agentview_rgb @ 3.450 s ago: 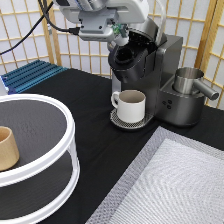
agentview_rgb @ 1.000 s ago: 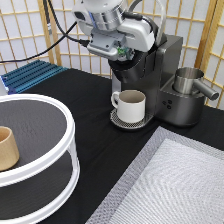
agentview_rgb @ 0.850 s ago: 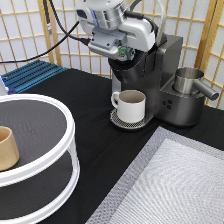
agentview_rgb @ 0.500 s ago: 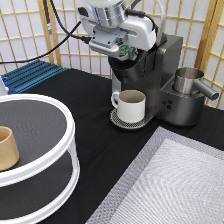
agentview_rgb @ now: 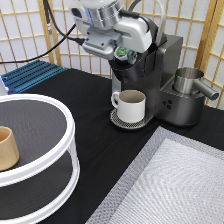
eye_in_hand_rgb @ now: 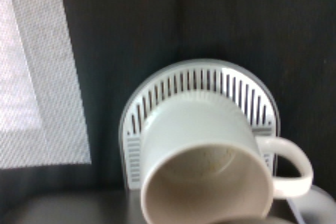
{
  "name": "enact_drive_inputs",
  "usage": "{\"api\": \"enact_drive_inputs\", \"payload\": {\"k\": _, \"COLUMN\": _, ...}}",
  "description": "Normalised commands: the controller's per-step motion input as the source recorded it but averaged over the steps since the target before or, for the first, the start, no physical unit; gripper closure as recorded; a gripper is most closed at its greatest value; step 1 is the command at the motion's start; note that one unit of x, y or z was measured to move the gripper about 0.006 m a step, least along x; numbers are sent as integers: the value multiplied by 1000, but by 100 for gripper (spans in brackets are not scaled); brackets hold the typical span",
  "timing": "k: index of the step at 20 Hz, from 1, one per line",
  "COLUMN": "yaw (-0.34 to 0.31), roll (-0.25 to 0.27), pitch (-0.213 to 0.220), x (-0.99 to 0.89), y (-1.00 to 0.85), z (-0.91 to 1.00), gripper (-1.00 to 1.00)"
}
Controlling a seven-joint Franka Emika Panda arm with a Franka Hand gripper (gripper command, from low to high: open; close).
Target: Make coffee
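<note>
A: Gripper position?

B: Gripper (agentview_rgb: 121, 54) sits at the top of the exterior view, directly over the coffee machine (agentview_rgb: 150, 80), just above its brew head. Cables run from the arm toward the exterior view's top left.

A: Fingers?

B: Pinching the pod (agentview_rgb: 122, 52). A green-and-white top shows between them, at the machine's upper opening. Cannot tell whether the pod is seated in the machine or just above it.

A: Mug?

B: Mug (agentview_rgb: 131, 105) stands upright on the round drip tray (agentview_rgb: 120, 120) under the brew head, handle toward the exterior view's left. In the wrist view the mug (eye_in_hand_rgb: 206, 165) looks empty, resting on the slotted tray (eye_in_hand_rgb: 150, 107).

A: Other items?

B: A steel pitcher (agentview_rgb: 189, 81) sits on the machine's side toward the exterior view's right, handle pointing right. A white two-tier round stand (agentview_rgb: 67, 130) is at the exterior view's left; a tan cup (agentview_rgb: 7, 148) rests on its upper tier, well apart from the machine. A grey mesh mat (agentview_rgb: 170, 185) lies at the exterior view's bottom right, near the drip tray. A blue rack (agentview_rgb: 30, 75) is at the far left, in front of the wooden screen (agentview_rgb: 20, 30). The table (agentview_rgb: 95, 150) is black.
</note>
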Motion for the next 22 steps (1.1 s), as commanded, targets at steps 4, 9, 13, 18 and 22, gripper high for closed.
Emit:
{"api": "enact_drive_inputs", "payload": {"k": 4, "yaw": -33, "roll": 61, "pitch": -23, "x": -503, "y": -654, "z": -22, "gripper": -100}}
{"api": "enact_drive_inputs", "payload": {"k": 9, "yaw": -63, "roll": -3, "pitch": 0, "x": -239, "y": 124, "z": 704, "gripper": -100}}
{"api": "enact_drive_inputs", "payload": {"k": 13, "yaw": -48, "roll": -26, "pitch": 0, "x": 24, "y": 647, "z": 1000, "gripper": -100}}
{"api": "enact_drive_inputs", "payload": {"k": 18, "yaw": -69, "roll": -53, "pitch": 0, "x": 90, "y": 803, "z": 1000, "gripper": -100}}
{"api": "enact_drive_inputs", "payload": {"k": 22, "yaw": -73, "roll": -114, "pitch": 2, "x": 68, "y": 896, "z": 837, "gripper": -100}}
